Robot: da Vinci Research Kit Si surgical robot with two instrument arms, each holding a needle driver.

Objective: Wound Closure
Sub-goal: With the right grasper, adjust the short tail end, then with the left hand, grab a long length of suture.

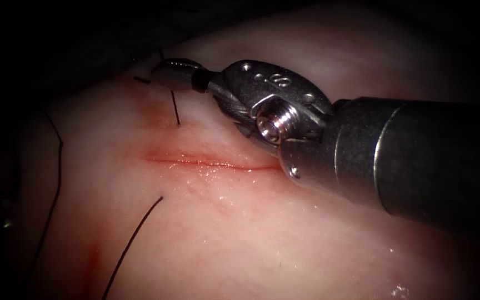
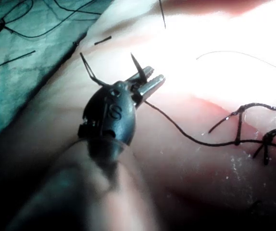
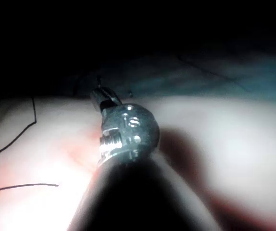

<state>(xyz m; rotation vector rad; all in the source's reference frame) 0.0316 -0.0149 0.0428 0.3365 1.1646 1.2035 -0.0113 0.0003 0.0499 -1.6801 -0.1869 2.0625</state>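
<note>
My right tool comes in from the right and lies over the cut's right end. Its jaws are shut on a short thread that rises from the tissue just beyond the cut's left part. The same tool sits near the tissue's far edge. My left tool is near the tissue's border, jaws shut on a dark pointed piece that looks like the needle, held clear of the tissue. Thread runs from under those jaws to knotted stitches.
A second thread comes out of the tissue on the cut's near side and trails to the lower left. Another strand curves along the left. A cut end lies by the right tool's jaws. A teal drape with loose threads borders the tissue.
</note>
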